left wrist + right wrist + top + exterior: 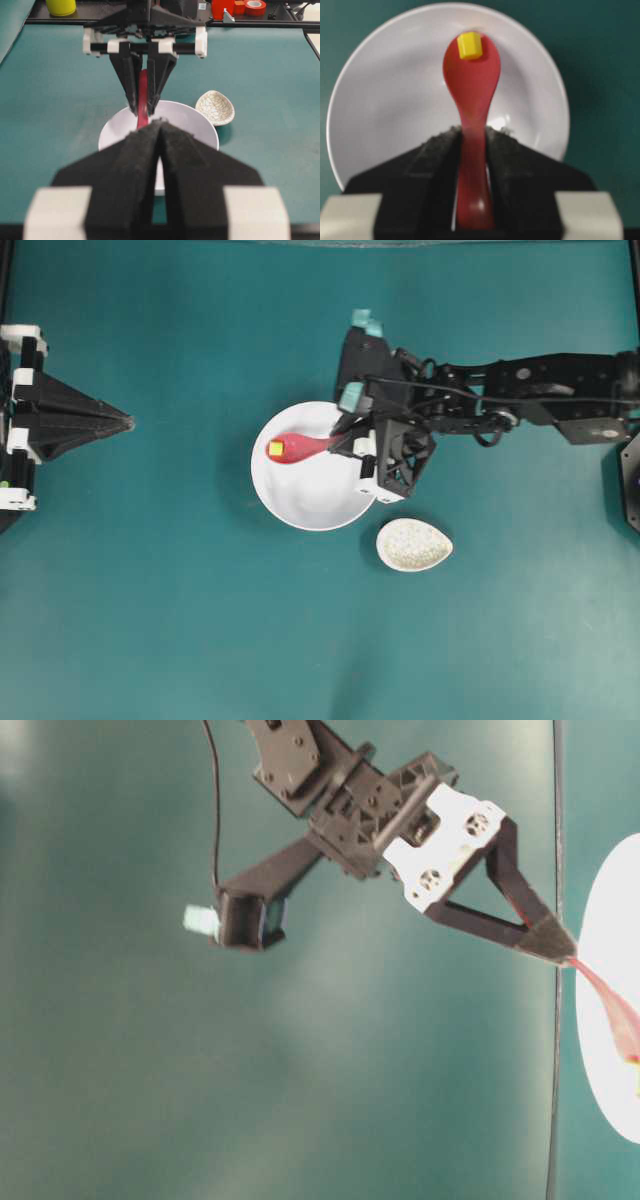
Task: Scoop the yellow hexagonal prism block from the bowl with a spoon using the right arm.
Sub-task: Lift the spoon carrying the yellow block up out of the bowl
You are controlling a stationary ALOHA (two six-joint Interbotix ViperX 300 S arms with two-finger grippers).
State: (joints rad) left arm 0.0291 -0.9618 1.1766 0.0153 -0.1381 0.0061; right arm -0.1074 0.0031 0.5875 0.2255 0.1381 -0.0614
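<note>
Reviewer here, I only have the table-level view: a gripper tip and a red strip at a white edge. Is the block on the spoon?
Observer: Yes, the yellow hexagonal prism block sits near the tip of the spoon head.
Reviewer: Over the bowl?
Observer: Yes, the head is over the bowl, left of its middle in the overhead view.
Reviewer: Anything beside the bowl?
Observer: A speckled spoon rest lies apart from it, lower right.

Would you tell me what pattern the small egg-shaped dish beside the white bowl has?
Cream with a fine brownish crackle pattern on the small egg-shaped dish, clearest in the left wrist view.
</note>
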